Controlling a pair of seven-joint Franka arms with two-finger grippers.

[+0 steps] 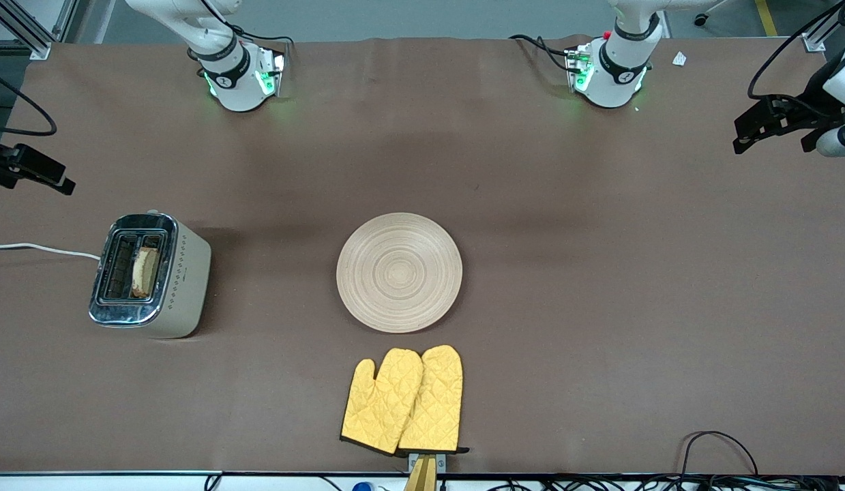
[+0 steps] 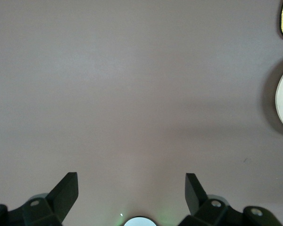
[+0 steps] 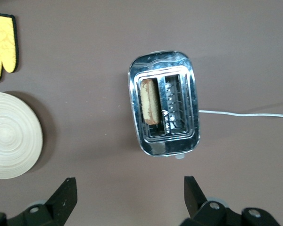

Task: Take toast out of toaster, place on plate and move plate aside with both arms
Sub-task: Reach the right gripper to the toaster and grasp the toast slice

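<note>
Standing in the toaster (image 1: 151,275) slot, the toast (image 1: 145,271) is ungrasped; the plate (image 1: 399,272) lies mid-table beside yellow oven mitts (image 1: 404,400). Right gripper (image 3: 127,188) hangs spread over the toaster; left gripper (image 2: 131,186), spread, over bare table.

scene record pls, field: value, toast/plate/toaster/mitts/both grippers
toast: upright in one slot of the toaster, the slot nearer the plate
toaster: toward the right arm's end of the table
plate: bare, mid-table
mitts: yellow pair, overlapping, nearer the front camera than the plate
left gripper: open, over bare table, holding nothing
right gripper: open, high over the toaster, holding nothing
</note>
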